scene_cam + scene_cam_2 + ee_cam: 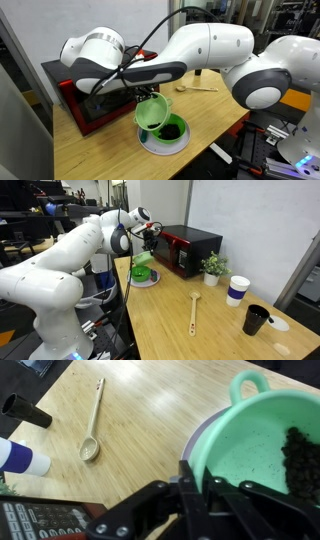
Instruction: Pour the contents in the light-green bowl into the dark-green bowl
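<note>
My gripper (195, 472) is shut on the rim of the light-green bowl (250, 450) and holds it tilted in the air. The contents (302, 455), a dark clump, lie against the bowl's lower wall in the wrist view. In both exterior views the light-green bowl (152, 110) (143, 260) hangs tipped just above the dark-green bowl (174, 130) (141, 277). The dark-green bowl sits on a white plate (160, 147) and looks dark inside. The gripper (140, 98) is right next to the microwave.
A red and black microwave (95, 108) (180, 250) stands close behind the bowls. A wooden spoon (93, 430) (194, 310), a black cup (256, 320), a white and blue cup (237, 290) and a small plant (212, 268) stand farther along the table.
</note>
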You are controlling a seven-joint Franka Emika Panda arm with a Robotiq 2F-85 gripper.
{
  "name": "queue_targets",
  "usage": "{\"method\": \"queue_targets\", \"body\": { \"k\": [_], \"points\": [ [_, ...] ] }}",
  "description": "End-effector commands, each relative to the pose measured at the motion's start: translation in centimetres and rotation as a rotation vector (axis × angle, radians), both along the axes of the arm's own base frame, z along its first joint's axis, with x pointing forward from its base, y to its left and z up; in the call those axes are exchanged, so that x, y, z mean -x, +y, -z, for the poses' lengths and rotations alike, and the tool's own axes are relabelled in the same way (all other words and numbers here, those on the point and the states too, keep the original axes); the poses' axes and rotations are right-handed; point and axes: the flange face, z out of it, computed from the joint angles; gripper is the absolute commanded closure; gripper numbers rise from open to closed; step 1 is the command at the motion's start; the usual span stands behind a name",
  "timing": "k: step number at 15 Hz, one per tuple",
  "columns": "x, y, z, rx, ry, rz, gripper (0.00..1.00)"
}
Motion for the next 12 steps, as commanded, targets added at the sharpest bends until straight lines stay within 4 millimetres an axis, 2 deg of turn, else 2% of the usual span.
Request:
{"method": "queue_targets", "body": {
  "k": [1, 7, 12],
  "points": [
    [0.71, 0.31, -0.23, -0.038, 0.054, 0.010, 0.97],
    [1.27, -0.10, -0.14, -0.043, 0.104, 0.040, 0.97],
    [1.56, 0.38, -0.88, -0.047, 0.094, 0.038, 0.97]
  ]
}}
